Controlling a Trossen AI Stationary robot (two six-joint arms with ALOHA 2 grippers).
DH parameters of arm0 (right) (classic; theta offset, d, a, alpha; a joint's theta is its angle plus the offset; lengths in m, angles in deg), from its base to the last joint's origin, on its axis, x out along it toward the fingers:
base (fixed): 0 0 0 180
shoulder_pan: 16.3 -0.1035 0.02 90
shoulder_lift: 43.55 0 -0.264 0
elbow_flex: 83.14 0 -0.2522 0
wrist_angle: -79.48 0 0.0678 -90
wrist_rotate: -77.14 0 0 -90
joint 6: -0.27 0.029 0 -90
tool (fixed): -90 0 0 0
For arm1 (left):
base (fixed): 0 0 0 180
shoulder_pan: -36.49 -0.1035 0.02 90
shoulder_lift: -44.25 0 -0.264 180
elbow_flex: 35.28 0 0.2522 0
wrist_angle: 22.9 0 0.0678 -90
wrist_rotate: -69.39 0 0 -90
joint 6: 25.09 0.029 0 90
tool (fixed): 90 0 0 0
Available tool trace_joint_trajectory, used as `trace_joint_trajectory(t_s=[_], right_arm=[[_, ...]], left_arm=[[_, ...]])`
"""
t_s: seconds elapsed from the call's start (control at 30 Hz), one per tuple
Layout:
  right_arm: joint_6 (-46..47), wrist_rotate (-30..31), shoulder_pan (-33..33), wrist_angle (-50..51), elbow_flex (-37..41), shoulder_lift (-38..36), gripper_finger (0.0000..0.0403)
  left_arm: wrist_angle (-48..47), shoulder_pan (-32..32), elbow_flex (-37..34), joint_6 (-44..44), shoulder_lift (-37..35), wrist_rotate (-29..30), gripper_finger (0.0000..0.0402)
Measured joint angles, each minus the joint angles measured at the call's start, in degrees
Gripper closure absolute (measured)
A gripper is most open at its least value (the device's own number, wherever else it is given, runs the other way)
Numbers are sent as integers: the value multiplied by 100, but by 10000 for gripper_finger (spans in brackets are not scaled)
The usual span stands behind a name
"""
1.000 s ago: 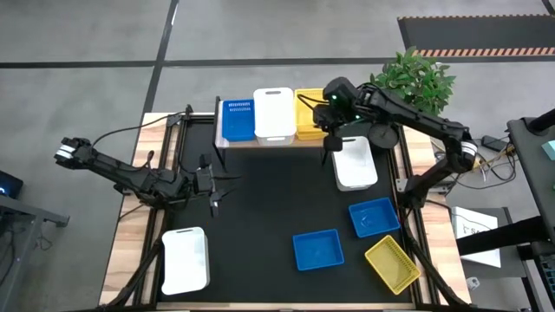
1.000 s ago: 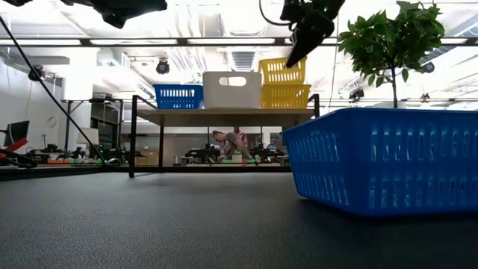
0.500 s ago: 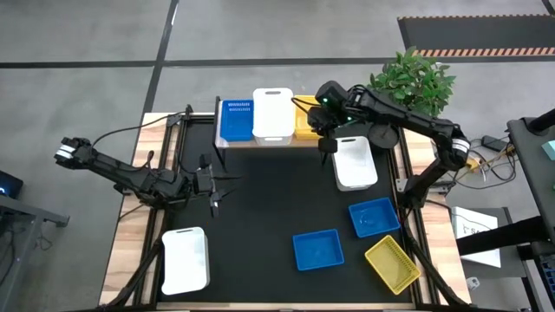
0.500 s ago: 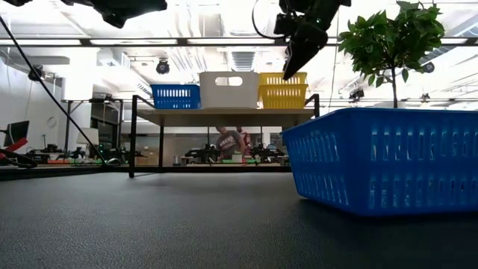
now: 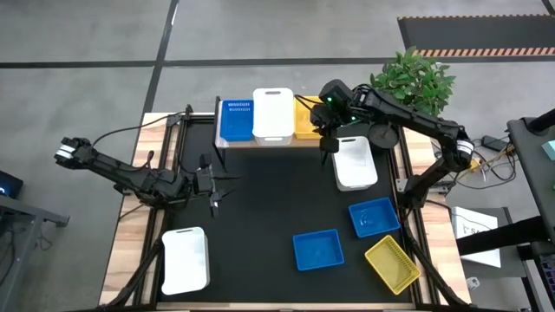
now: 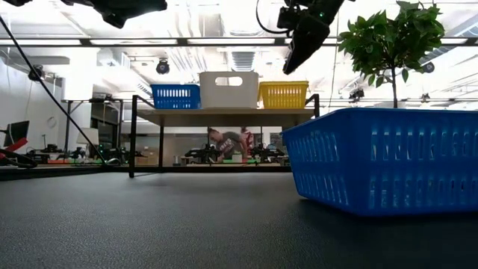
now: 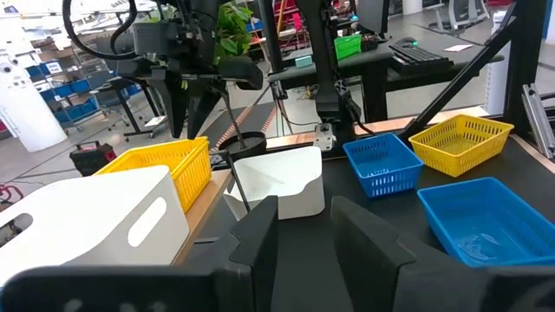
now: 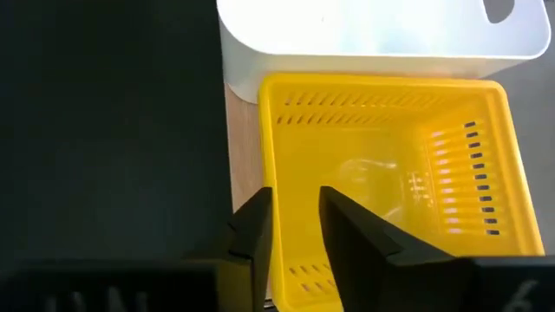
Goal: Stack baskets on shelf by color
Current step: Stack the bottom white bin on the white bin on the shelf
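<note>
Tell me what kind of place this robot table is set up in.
Probably a robotics lab or workshop hall. The low view shows a high ceiling with exposed ducts and a person at benches behind the shelf. The left wrist view shows a keyboard on a desk nearby.

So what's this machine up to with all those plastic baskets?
It is sorting baskets by color onto the shelf. The right gripper hovers over the yellow basket at the shelf's end, fingers apart, holding nothing. A blue basket and a white basket sit beside it. More baskets wait on the table. The left gripper hangs idle over the table.
</note>
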Motion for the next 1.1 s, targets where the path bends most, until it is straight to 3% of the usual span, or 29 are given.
trace_joint_trajectory(t_s=[0.23,0.9,1.1], right_arm=[[17,2,-298,3,4,-71,388],[1359,11,-3068,38,32,-199,392],[1705,421,-3663,-169,399,-199,392]], left_arm=[[0,0,0,-1,0,-2,308],[4,0,0,-7,22,0,308],[2,0,0,-5,146,-2,308]])
